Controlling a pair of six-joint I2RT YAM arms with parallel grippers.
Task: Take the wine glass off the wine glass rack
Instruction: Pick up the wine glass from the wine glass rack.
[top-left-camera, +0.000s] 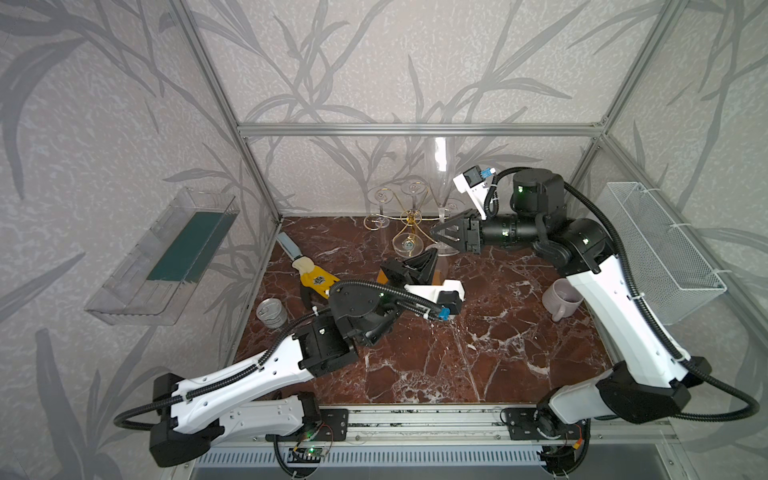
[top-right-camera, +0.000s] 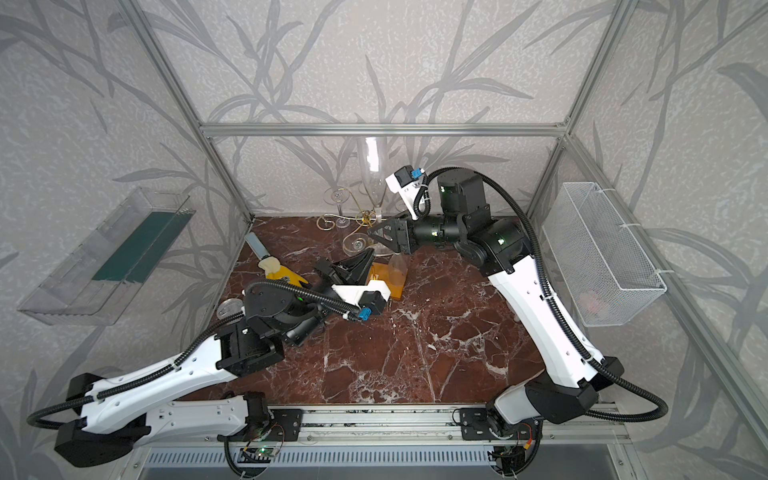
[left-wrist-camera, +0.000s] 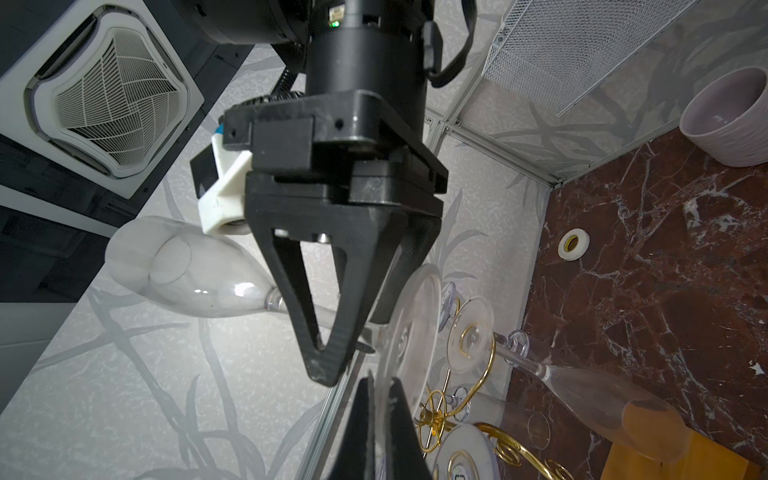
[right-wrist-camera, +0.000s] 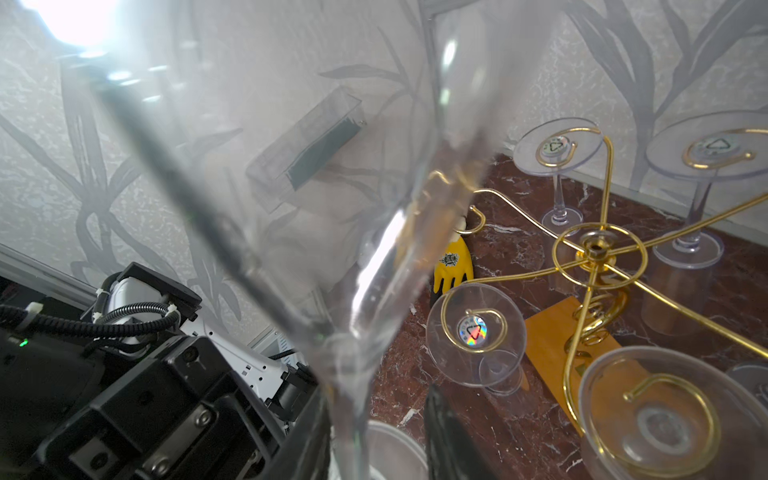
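1. Find the wine glass (top-left-camera: 440, 174) at the far side of the bench (top-left-camera: 478, 353), just right of the hub of the wine glass rack (top-left-camera: 411, 220). It is upright, bowl up, with its foot (left-wrist-camera: 415, 316) clear of the bench.
2. Check the left tool (top-left-camera: 430, 255). Its jaws are together, and the rim of the foot sits pinched at their tips.
3. Check the right tool (top-left-camera: 436, 233). It reaches in from the right with its jaws apart, one on each side of the stem (left-wrist-camera: 274, 301). In the right wrist view you see a gap between one finger and the stem, so it is not clamped.
4. Note the other glasses (right-wrist-camera: 476, 332). They hang bowl down from the rack's gold arms, above its orange base (right-wrist-camera: 552, 345).
5. Note the mug (top-left-camera: 561, 299) on the right of the bench, well apart from the rack.
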